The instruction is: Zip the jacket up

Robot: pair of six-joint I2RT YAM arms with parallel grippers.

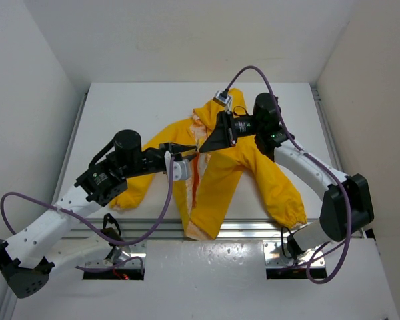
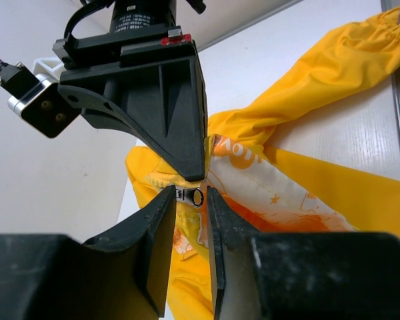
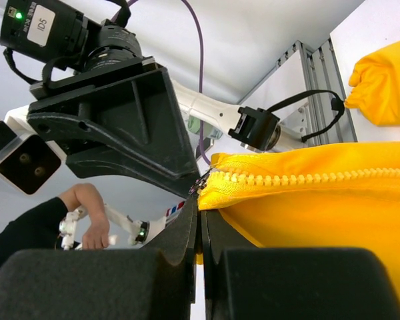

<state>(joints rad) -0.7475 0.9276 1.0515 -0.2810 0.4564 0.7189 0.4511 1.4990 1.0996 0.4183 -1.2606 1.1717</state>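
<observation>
Top view: jacket (image 1: 217,183) spread on the counter (image 1: 120,113); left gripper (image 1: 189,155) and right gripper (image 1: 202,150) meet at its front.
Left wrist: left gripper narrow around the zipper pull (image 2: 185,195); I cannot tell if it pinches.
Right wrist: right gripper clamped on the jacket's zipper edge.

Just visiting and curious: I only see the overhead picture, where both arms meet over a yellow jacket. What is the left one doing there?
Observer: Its wrist camera shows a small metal zipper pull sitting between the left jaws. I cannot tell whether they pinch it.
Visitor: And the right arm?
Observer: The right jaws are shut on the jacket, pinching its yellow fabric.
Visitor: Can you see the zipper itself?
Observer: Yes. In the right wrist view, a row of yellow zipper teeth runs along the fabric, starting at those jaws.
</observation>
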